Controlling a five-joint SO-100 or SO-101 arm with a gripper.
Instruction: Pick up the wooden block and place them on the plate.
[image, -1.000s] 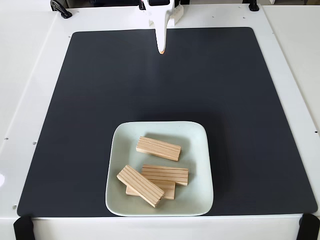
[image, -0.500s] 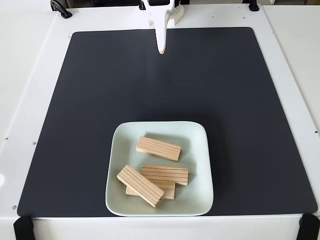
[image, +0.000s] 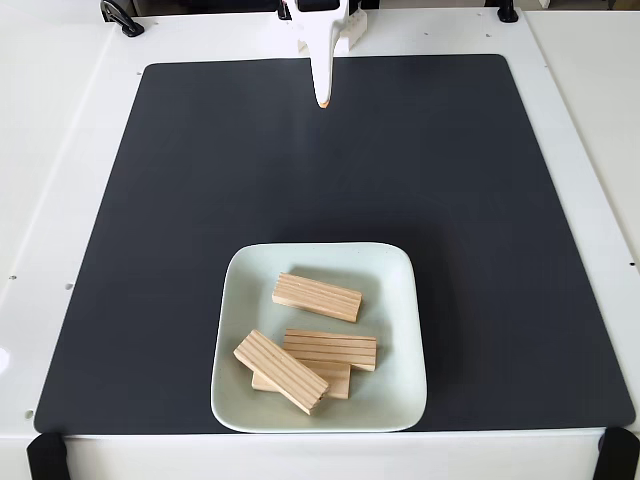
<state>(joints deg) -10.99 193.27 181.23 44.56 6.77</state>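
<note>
Tool (image: 322, 100): white, at the far edge of the fixed view, pointing down over the mat's far end; fingers together to a single tip, holding nothing.
Mat (image: 200, 200): dark, on the white desk (image: 60, 150), covering most of it.
Plate (image: 395, 330): pale, square, on the mat's near edge, well apart from the tool.
Blocks, four, all on the plate: one (image: 317, 297) alone toward the far side; one (image: 332, 349) below it; one (image: 281, 371) lying diagonally over the fourth (image: 335, 384), which is mostly hidden.
</note>
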